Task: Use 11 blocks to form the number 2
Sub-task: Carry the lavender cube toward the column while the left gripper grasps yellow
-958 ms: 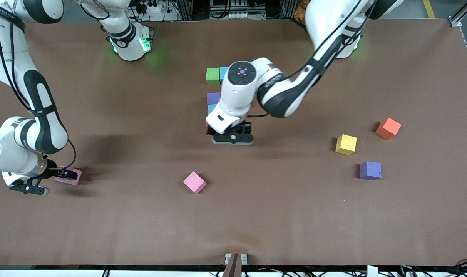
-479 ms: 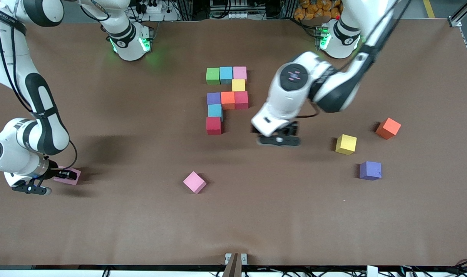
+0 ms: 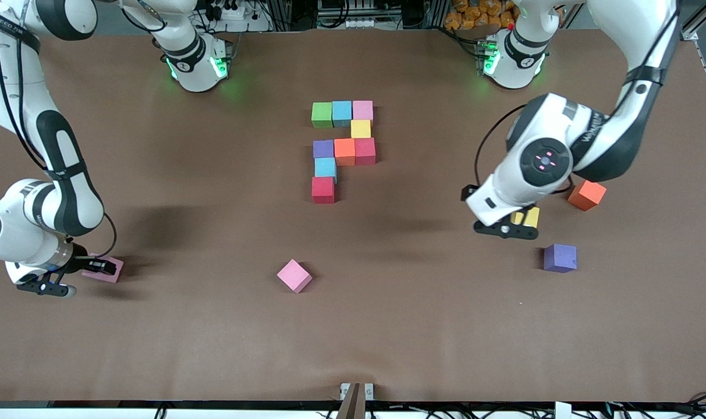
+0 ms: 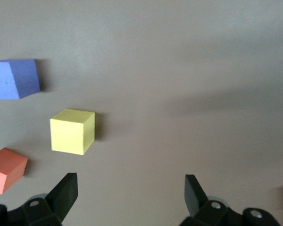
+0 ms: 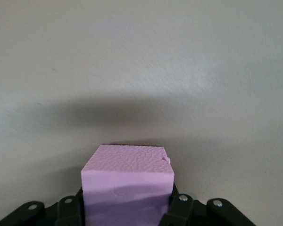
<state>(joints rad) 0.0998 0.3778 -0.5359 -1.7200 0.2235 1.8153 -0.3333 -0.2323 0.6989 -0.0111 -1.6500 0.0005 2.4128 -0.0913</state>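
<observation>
Blocks lie loose on the table; right claw grips a pink block.

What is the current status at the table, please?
Left end effector open over the yellow block. Right end effector shut on a pink block. The number 2 has nine blocks, bottom row unfinished. Nothing in the way.

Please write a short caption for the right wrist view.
Right hand shut on a pink block at the brown table.
</observation>
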